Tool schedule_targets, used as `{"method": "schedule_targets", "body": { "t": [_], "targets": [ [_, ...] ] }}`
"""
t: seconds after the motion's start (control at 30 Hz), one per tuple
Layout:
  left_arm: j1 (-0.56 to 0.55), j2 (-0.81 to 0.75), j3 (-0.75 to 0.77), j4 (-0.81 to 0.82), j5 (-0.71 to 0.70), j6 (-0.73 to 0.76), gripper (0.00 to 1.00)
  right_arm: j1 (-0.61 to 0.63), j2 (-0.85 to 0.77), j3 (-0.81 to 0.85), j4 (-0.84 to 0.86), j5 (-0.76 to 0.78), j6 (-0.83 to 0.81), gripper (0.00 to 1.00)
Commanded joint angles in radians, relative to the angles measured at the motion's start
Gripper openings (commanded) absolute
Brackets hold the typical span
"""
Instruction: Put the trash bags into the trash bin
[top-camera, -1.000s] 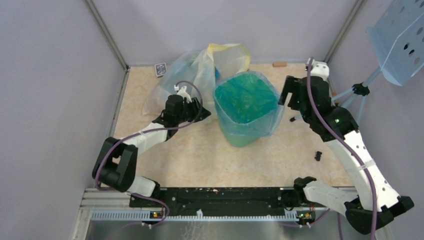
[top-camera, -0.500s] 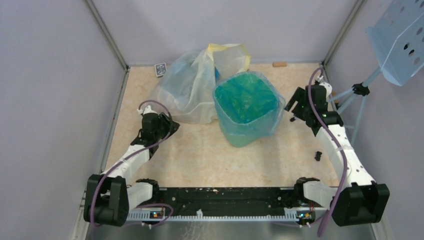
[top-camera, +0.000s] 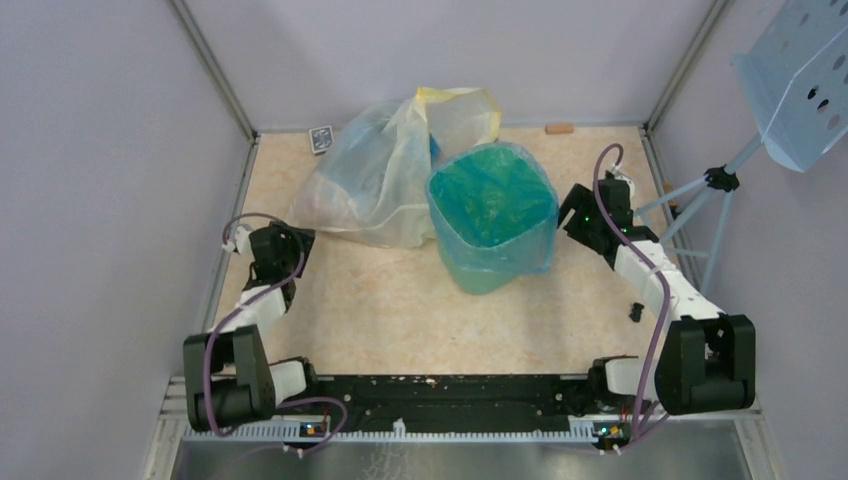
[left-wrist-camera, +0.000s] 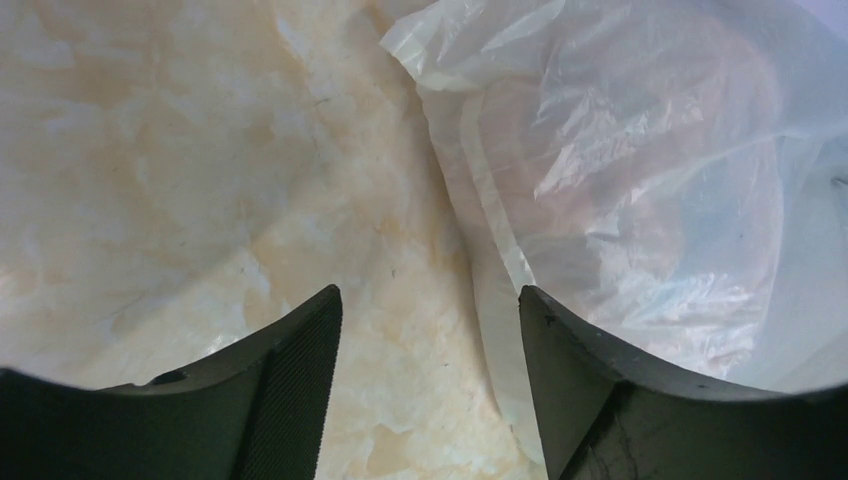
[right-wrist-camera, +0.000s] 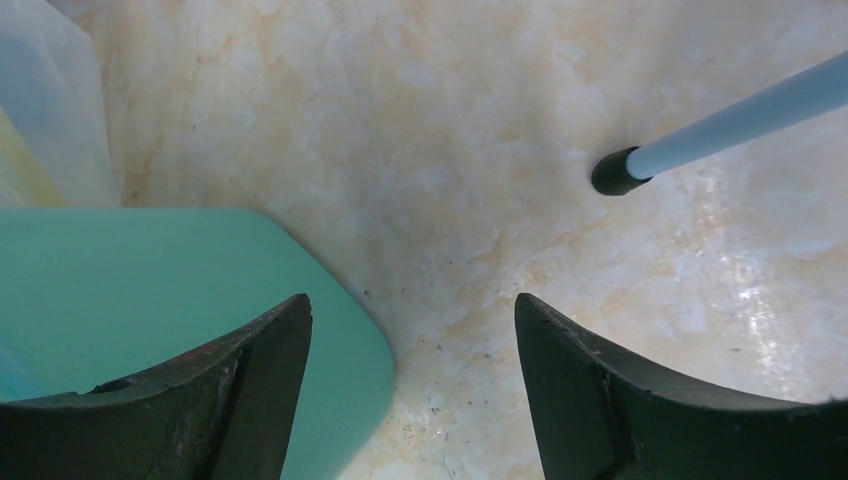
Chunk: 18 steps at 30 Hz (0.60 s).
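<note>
I am holding my left jaws spread wide with nothing between them, hovering low over the counter (top-camera: 400, 310) just beside the near edge of the clear-and-yellowish sack (left-wrist-camera: 640, 170). My right jaws are also standing open and empty, hanging next to the wall of the trash bin (right-wrist-camera: 150, 290) without touching it. The trash bag (top-camera: 492, 195) is sitting inside the trash bin (top-camera: 478, 275) near the middle of the counter, its mouth folding out over the rim and draping down the sides, so I am judging the lining as essentially done and the step in hand as moving in, my right jaws to the bin and my left to the sack. To do that well, I am thinking of closing my right jaws and moving in to the bin's edge rather than sliding along the plastic, so that no fingertip is catching the overhang and dragging the bag out. On the right I am also minding the tripod foot (right-wrist-camera: 612, 172) resting close by.
</note>
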Motion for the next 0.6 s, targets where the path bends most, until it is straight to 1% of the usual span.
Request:
{"method": "schedule_targets", "body": {
  "t": [0.0,0.07,0.13,0.17,0.2,0.23,0.27,0.33,0.47,0.57],
  "targets": [
    [-0.033,0.219,0.071,0.282,0.129,-0.110,0.75,0.034,0.030,-0.030,0.149,-0.080,0.039,0.73],
    [-0.068,0.341,0.119,0.400,0.168,-0.161,0.75,0.084,0.048,-0.048,0.174,-0.074,0.058,0.72],
    [-0.105,0.444,0.124,0.569,0.204,-0.252,0.72,0.149,0.076,-0.062,0.196,-0.071,0.084,0.72],
    [-0.130,0.494,0.135,0.647,0.208,-0.272,0.70,0.178,0.086,-0.069,0.209,-0.069,0.099,0.71],
    [-0.154,0.540,0.163,0.690,0.213,-0.278,0.69,0.218,0.094,-0.077,0.227,-0.065,0.116,0.71],
    [-0.170,0.579,0.209,0.683,0.217,-0.274,0.69,0.244,0.102,-0.085,0.248,-0.059,0.134,0.71],
    [-0.212,0.611,0.256,0.664,0.214,-0.261,0.69,0.263,0.109,-0.093,0.263,-0.057,0.150,0.71],
    [-0.243,0.668,0.346,0.624,0.210,-0.235,0.70,0.290,0.123,-0.099,0.292,-0.051,0.170,0.71],
    [-0.272,0.781,0.520,0.544,0.245,-0.172,0.69,0.298,0.141,-0.089,0.305,-0.053,0.170,0.71],
    [-0.285,0.855,0.665,0.434,0.278,-0.097,0.69,0.312,0.149,-0.080,0.311,-0.051,0.162,0.70]
  ]
}}
